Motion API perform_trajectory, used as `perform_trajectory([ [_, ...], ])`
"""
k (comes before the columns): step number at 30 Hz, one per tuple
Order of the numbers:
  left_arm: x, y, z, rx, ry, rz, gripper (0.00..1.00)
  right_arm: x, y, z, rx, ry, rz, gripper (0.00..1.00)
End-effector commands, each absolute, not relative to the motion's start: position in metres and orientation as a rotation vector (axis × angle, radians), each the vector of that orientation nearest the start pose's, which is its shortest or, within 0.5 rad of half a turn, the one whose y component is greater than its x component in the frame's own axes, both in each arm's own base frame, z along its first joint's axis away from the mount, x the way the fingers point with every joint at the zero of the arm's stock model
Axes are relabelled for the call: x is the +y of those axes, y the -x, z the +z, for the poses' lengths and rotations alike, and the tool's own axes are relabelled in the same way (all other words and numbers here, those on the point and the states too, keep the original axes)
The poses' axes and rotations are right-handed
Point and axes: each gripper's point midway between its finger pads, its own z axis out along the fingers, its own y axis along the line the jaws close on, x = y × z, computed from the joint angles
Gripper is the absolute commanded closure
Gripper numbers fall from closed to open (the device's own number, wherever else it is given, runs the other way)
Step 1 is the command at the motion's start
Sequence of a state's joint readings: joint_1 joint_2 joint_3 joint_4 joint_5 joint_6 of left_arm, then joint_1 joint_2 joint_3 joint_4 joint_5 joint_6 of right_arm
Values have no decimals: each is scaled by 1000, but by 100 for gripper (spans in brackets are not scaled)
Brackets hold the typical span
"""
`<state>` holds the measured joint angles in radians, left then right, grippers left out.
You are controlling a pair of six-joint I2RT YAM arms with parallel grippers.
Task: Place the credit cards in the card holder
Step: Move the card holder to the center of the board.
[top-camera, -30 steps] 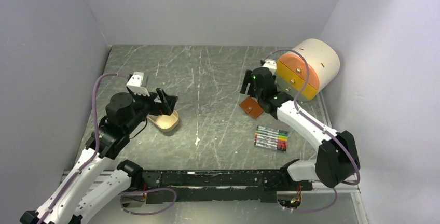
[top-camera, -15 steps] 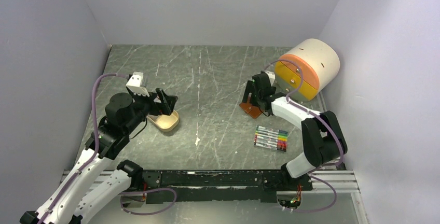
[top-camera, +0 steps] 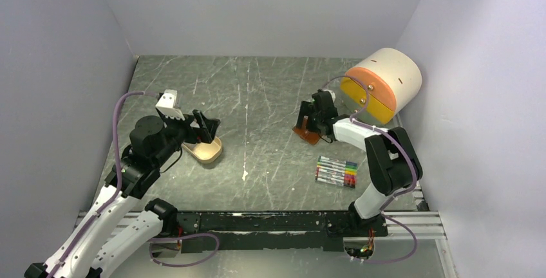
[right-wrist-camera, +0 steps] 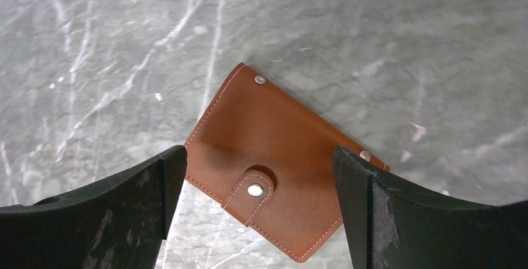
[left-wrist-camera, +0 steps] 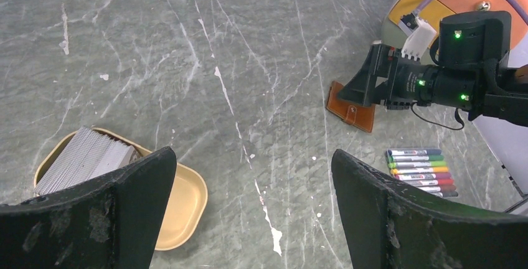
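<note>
The brown leather card holder [right-wrist-camera: 280,169] lies closed and snapped on the table, also seen in the top view [top-camera: 307,135] and the left wrist view [left-wrist-camera: 352,106]. My right gripper [right-wrist-camera: 258,203] is open just above it, one finger on each side of the wallet, one of them pushing it left. A stack of grey-white credit cards [left-wrist-camera: 84,159] sits in a tan tray [left-wrist-camera: 183,200], also in the top view [top-camera: 205,152]. My left gripper [left-wrist-camera: 252,210] is open and empty, hovering over the tray's right side [top-camera: 205,128].
A row of coloured pens [top-camera: 336,172] lies near the right arm. A cream cylinder with orange and yellow drawers [top-camera: 381,85] stands at the back right. Walls close in on three sides.
My right gripper has dropped lower over the card holder. The left arm has barely moved.
</note>
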<state>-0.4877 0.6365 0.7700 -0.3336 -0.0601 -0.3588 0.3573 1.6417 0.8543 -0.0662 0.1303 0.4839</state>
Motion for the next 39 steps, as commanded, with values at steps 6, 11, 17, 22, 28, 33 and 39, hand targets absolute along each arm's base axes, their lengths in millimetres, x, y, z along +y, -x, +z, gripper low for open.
perform_trajectory([
  [6, -131, -249, 270, 1812, -67, -527, 0, 205, -355, 32, 2437, 193, 488, 11],
  [11, -127, -248, 272, 1808, -55, -512, 0, 248, -333, 31, 2411, 502, 410, 12],
  [17, -110, -247, 278, 1773, 18, -454, 0, 280, -310, 26, 2374, 727, 410, 15],
  [22, -103, -246, 281, 1748, 47, -436, 0, 311, -289, 37, 2308, 900, 511, 17],
  [28, -92, -248, 279, 1760, 91, -374, 1, 337, -264, 36, 2297, 1041, 585, 18],
  [33, -91, -248, 279, 1755, 134, -390, 1, 340, -240, 36, 2294, 1059, 626, 18],
  [39, -86, -246, 282, 1745, 155, -378, 1, 332, -260, 68, 2271, 825, 557, 17],
])
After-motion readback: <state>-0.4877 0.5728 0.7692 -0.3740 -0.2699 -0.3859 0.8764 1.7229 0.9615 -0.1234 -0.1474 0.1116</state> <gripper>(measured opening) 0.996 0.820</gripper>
